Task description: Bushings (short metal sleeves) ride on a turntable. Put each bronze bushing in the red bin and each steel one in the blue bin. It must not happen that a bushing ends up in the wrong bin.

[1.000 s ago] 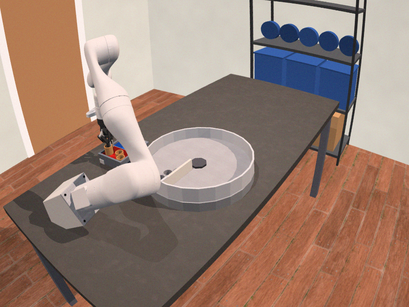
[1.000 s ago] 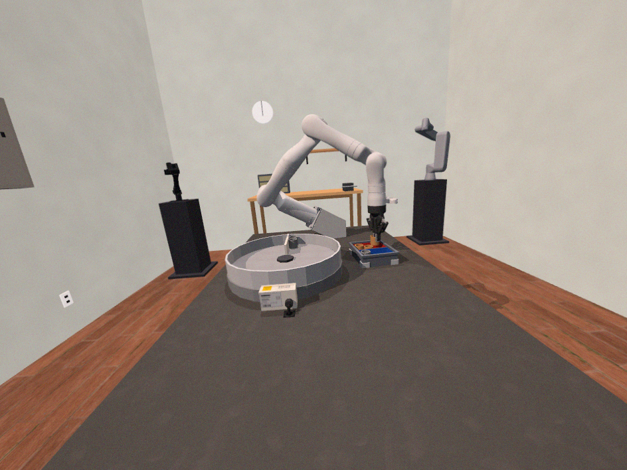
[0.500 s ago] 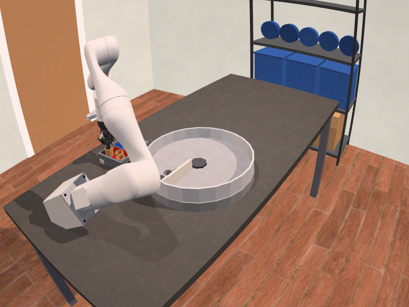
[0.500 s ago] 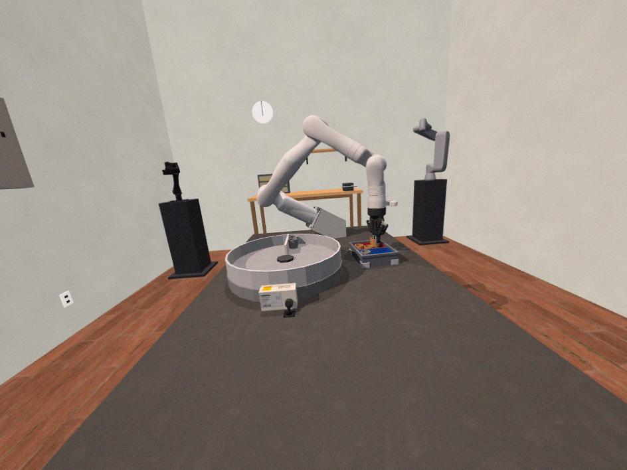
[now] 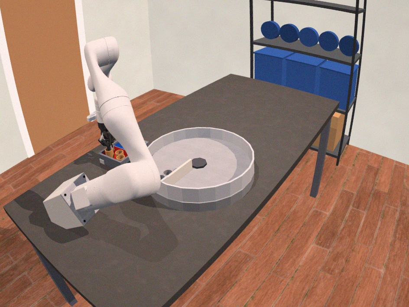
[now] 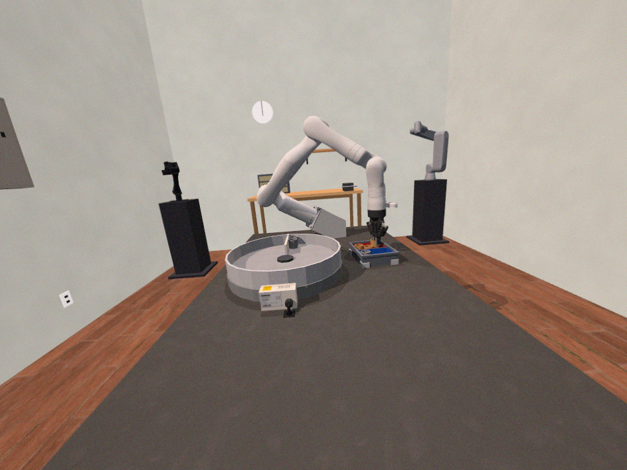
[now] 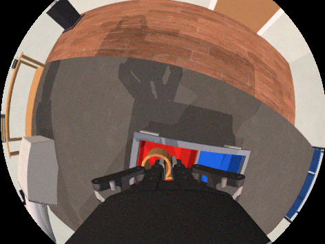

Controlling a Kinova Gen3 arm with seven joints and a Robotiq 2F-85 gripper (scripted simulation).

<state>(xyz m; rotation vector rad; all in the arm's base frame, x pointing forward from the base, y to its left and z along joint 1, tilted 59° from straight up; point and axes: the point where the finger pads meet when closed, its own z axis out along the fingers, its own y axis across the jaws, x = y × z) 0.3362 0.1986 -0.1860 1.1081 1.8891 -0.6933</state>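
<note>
My gripper (image 5: 106, 144) is shut on a bronze bushing (image 5: 108, 151) and holds it low inside the red bin (image 5: 115, 155), upright. In the wrist view the bronze bushing (image 7: 158, 163) shows as an orange ring between my fingers (image 7: 165, 171) over the red bin (image 7: 158, 158), with the blue bin (image 7: 220, 162) to its right. Two more bronze bushings (image 5: 119, 154) stand in the red bin. A steel bushing (image 5: 167, 172) sits on the turntable (image 5: 201, 168) against the cream bar (image 5: 177, 171).
The two bins share one grey tray (image 6: 374, 251) beside the turntable (image 6: 282, 263). A small labelled box (image 6: 277, 295) stands in front of the turntable. My arm base (image 5: 67, 203) sits at the table's near-left corner. A shelf (image 5: 307, 59) stands behind the table.
</note>
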